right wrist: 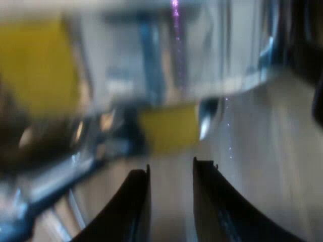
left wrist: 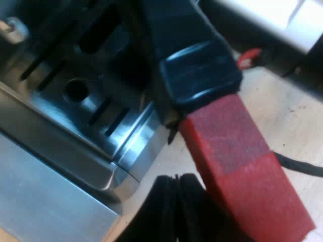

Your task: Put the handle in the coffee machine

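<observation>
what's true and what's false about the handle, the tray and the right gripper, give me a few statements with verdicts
1. The handle ends in red. True.
2. The right gripper is holding a mug. False: the gripper is open, with nothing in it and only the wooden table showing in the gap.
3. The handle is close to the metal tray at the coffee machine's base. True.
4. The metal tray is a plain sheet with no openings. False: it has several dark slots and a round hole.
</observation>
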Action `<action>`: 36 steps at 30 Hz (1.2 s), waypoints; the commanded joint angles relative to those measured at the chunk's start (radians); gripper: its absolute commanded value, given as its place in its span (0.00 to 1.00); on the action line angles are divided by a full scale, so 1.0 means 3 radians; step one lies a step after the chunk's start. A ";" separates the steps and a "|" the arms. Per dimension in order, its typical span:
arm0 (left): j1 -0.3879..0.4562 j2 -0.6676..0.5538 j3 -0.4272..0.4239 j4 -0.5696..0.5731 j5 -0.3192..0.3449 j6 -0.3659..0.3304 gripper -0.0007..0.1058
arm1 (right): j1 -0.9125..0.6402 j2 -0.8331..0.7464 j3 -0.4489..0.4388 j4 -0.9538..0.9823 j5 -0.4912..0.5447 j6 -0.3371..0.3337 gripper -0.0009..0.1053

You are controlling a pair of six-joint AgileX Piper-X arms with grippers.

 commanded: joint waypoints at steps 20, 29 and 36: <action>-0.0256 -0.0138 0.0061 -0.0342 0.0370 -0.0857 0.01 | 0.0315 -0.2296 0.1461 0.2241 -0.1298 0.1021 0.25; -0.0950 -0.0138 0.0061 -0.0533 -0.0176 -0.1248 0.01 | 0.0315 -0.3196 0.1460 0.3571 -0.1797 0.1027 0.25; -0.1180 -0.0138 0.0061 -0.0740 -0.0518 -0.1939 0.01 | 0.0315 -0.3774 0.1460 0.4140 -0.1797 0.1027 0.25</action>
